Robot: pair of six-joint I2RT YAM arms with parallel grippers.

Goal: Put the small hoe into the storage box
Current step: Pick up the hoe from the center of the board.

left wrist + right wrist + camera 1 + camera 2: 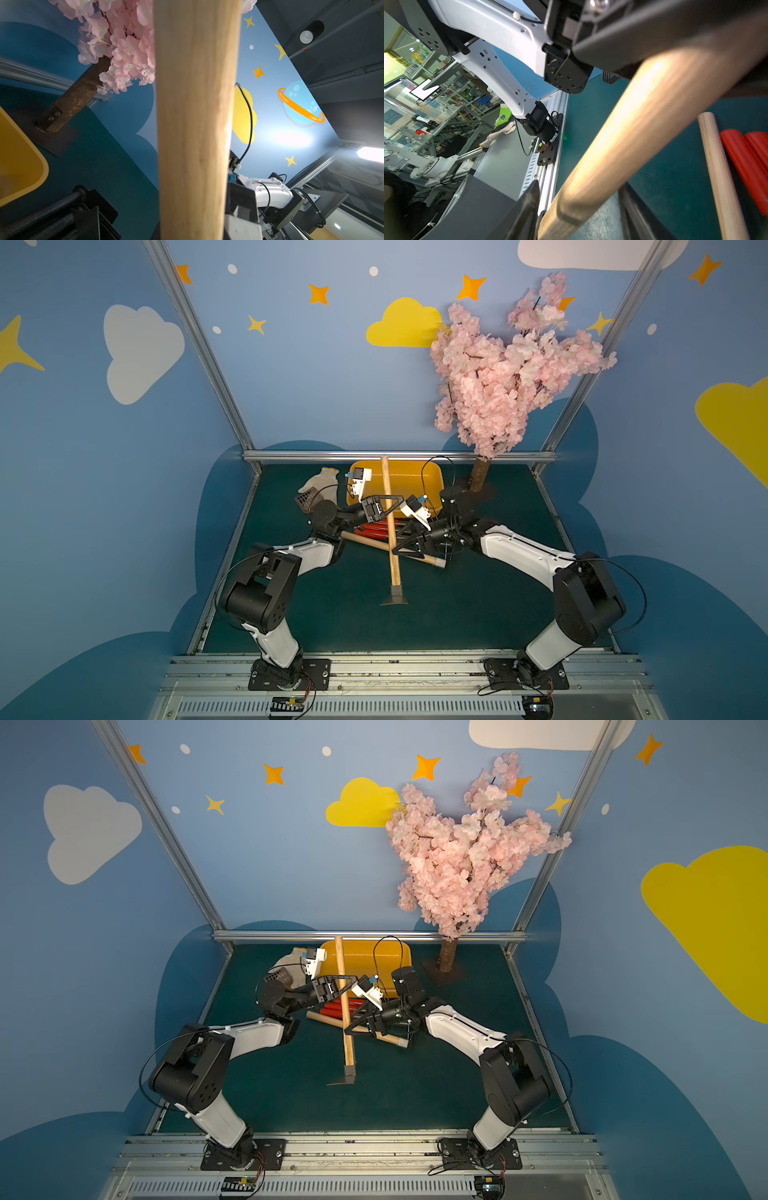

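One small hoe [395, 568] was clamped mid-handle by left tool [397, 502] | right tool [397, 549] was seen jaws-apart astride it | handle end was angled over storage box [405, 485], prob for tipping in

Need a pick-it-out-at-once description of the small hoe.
On the green table, in front of the yellow storage box, several tools cross. The small hoe is the wooden handle running front to back, its tip over the box. Unlike the slanted wooden handle and red handles it crosses, it ends in a flared dark blade, and the left gripper holds it.
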